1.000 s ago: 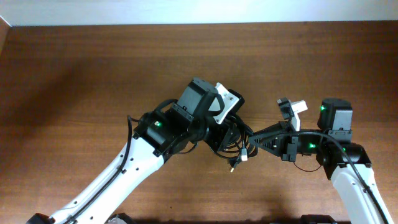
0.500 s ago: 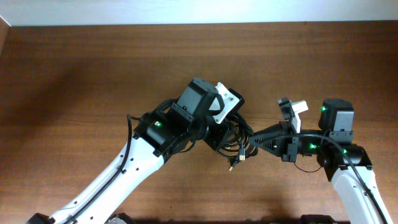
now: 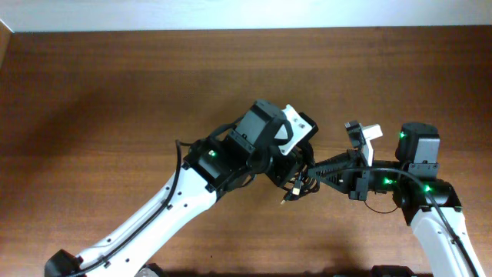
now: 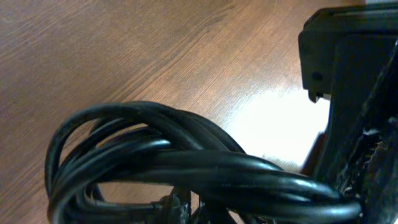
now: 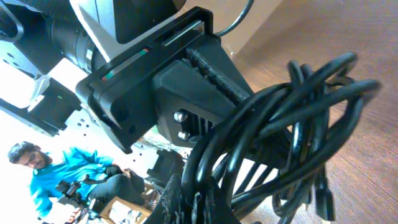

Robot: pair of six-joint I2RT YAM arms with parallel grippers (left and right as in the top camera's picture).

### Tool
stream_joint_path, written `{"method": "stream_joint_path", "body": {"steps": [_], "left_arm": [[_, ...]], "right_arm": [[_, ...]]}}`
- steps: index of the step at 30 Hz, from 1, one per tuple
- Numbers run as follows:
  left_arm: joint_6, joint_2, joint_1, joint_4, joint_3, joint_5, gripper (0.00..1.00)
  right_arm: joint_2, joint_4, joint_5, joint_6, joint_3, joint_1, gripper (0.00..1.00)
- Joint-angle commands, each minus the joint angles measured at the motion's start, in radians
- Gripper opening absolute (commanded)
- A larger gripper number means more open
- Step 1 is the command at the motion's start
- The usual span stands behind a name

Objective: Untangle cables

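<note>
Moved since the earlier frame: left arm [image 3: 165, 211] and its wrist are shifted toward the right of the overhead frame, nearer the right gripper; the left jaws are now drawn together; the right arm [image 3: 430, 208] is kept where it was.
Left gripper [image 3: 298, 169]: jaws are pressed together on the cables [image 3: 297, 183]. One dark finger [image 4: 357, 149] is seen at the right edge of the left wrist view, with the cord bundle run up against it.
Right gripper [image 3: 314, 172]: pinched closed on the same bundle from the right side. In the right wrist view the cords are seen rising from its fingers [image 5: 189, 199] at bottom centre.
Grippers together: both tips are brought close at the centre of the overhead frame, with the bundle caught between them.
Cables: thin black cords are bunched in overlapping loops, not yet separated. The lower half of the left wrist view is filled by the loops [image 4: 174, 155], and in the right wrist view they are fanned out toward the right [image 5: 286, 118].
Plug end [image 3: 285, 199]: a small light tip is seen hanging at the lower left of the bundle in the overhead frame.
Table [image 3: 115, 92]: brown wood grain is shown around and under the bundle.
Background: a person in a blue top [image 5: 43, 177] is seen at the lower left of the right wrist view.
</note>
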State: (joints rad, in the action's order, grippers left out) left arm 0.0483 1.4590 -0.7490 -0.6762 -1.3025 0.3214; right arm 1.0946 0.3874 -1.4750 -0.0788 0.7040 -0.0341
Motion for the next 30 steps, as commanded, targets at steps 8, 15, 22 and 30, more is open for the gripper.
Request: {"method": "stream_joint_path", "body": {"steps": [8,15,22,30], "left_arm": [[0.003,0.003,-0.001,-0.059,-0.005,0.011,0.00],[-0.027,-0.060,-0.001,-0.100,-0.005,-0.016,0.00],[-0.009,-0.097,-0.001,-0.079,-0.005,-0.088,0.00],[0.124,-0.096,-0.001,0.019,-0.005,-0.139,0.00]], "right_arm": [[-0.016,-0.003,-0.045,0.011,0.018,0.007,0.56],[-0.015,0.031,0.052,0.011,0.018,0.007,0.56],[-0.015,0.088,0.082,0.023,0.018,0.008,0.59],[-0.015,0.060,-0.077,0.153,0.018,0.051,0.62]]}}
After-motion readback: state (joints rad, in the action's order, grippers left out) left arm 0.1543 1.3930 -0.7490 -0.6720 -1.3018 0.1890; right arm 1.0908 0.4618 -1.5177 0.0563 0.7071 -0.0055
